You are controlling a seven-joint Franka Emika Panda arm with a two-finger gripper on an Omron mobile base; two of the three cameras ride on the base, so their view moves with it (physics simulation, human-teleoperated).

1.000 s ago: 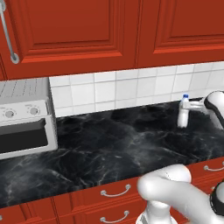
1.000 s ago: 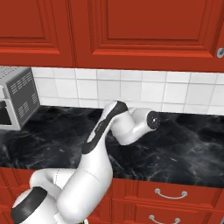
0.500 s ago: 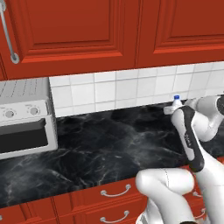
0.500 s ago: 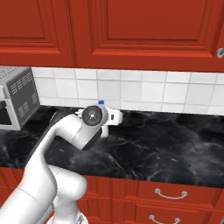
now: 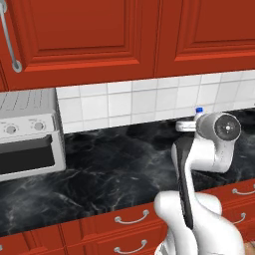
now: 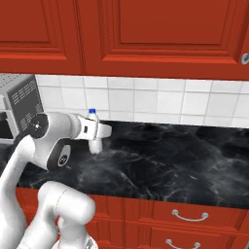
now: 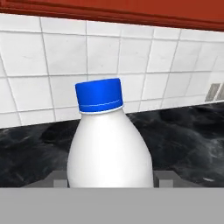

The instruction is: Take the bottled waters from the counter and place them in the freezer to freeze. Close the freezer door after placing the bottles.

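The robot's fingers (image 7: pixel 112 183) clasp the blue-capped water bottle (image 7: pixel 109 144), upright at the frame's center above the black table (image 5: pixel 114 174), toaster oven (image 5: pixel 27 137) at 9 o'clock. Judging by this, freezing both bottles and shutting the door remain undone.

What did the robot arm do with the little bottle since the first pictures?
The background stayed put, so the base didn't drive. The gripper, closed on the small whitish plastic bottle with the blue cap, carried it along above the black marble-look counter; the arm swung from reaching right to folding in. The silver toaster oven stayed where it was.
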